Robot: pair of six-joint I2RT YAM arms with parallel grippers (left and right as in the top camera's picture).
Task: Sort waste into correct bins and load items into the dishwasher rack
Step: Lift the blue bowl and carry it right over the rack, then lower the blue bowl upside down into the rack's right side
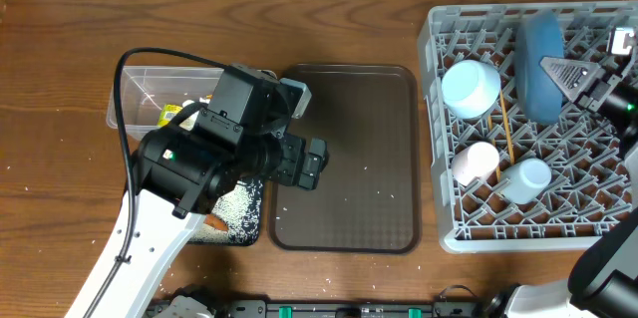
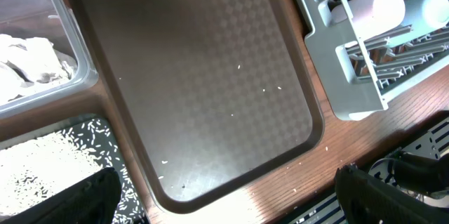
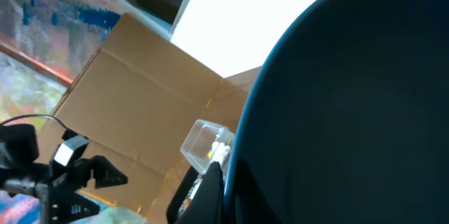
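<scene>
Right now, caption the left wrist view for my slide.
Brown plastic serving tray, few white rice grains; rice-covered shallow black tray beside it.

1. Beside the fingers of our right gripper (image 1: 554, 67), the dark blue plate (image 3: 351, 97) runs off the picture's edges; we cannot judge the grip.
2. Behind the fingers of our left gripper (image 1: 311, 162), the arm hides much of the black tray (image 1: 257, 220).

Brown wooden table (image 1: 60, 39), bearing a clear plastic tub (image 1: 150, 84) at left, black tray (image 1: 254, 220) just in front of it, brown serving tray (image 1: 349, 159) centre, grey dishwasher rack (image 1: 518, 236) right, stray rice grains (image 2: 326, 147) on the wood.
</scene>
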